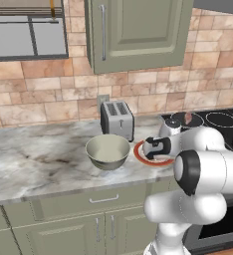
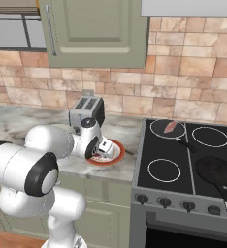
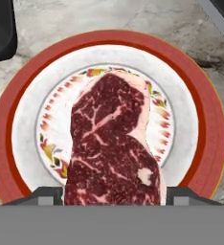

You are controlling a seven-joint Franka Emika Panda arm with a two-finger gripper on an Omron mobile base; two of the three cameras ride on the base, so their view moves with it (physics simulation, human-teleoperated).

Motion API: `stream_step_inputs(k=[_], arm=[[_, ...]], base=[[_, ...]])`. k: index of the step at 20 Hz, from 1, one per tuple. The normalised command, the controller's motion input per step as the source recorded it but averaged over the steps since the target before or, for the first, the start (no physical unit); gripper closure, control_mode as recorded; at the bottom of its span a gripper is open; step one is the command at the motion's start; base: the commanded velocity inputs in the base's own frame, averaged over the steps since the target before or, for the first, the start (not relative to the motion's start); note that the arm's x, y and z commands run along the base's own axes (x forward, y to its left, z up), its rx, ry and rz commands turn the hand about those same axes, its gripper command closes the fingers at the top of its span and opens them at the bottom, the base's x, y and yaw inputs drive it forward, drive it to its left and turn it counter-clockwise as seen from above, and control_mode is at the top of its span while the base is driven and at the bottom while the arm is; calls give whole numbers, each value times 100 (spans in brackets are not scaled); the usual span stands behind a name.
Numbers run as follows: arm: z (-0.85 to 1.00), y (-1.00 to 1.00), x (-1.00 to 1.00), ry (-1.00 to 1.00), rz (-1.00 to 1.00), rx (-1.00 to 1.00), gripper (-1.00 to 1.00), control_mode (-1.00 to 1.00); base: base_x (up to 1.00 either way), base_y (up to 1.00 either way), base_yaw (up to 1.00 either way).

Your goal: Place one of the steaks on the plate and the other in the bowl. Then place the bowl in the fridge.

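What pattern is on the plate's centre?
The plate has a ring of small red, yellow and green motifs on white, clearest in the hand view.

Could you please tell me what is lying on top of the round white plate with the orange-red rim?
A dark red, white-marbled raw steak lies across the middle of the orange-rimmed white plate, hiding most of its painted centre. The steak's near end is covered by the bottom of the hand view.

Tan tile wall [image 1: 198,84], green cabinets [image 1: 138,30], marble counter [image 1: 34,159]
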Motion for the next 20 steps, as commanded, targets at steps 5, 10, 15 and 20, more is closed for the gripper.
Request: stream_step_inputs(k=[5, 10, 15, 20], arm=[[0, -1, 1, 0, 0, 0, -100, -100], [6, 0, -4, 3, -4, 0, -100, -100], [58, 0, -58, 1, -7, 0, -100, -100], [56, 0, -89, 4, -4, 0, -100, -100]], base=[[0, 0, 0], [0, 0, 0], [0, 0, 0], [0, 0, 0]])
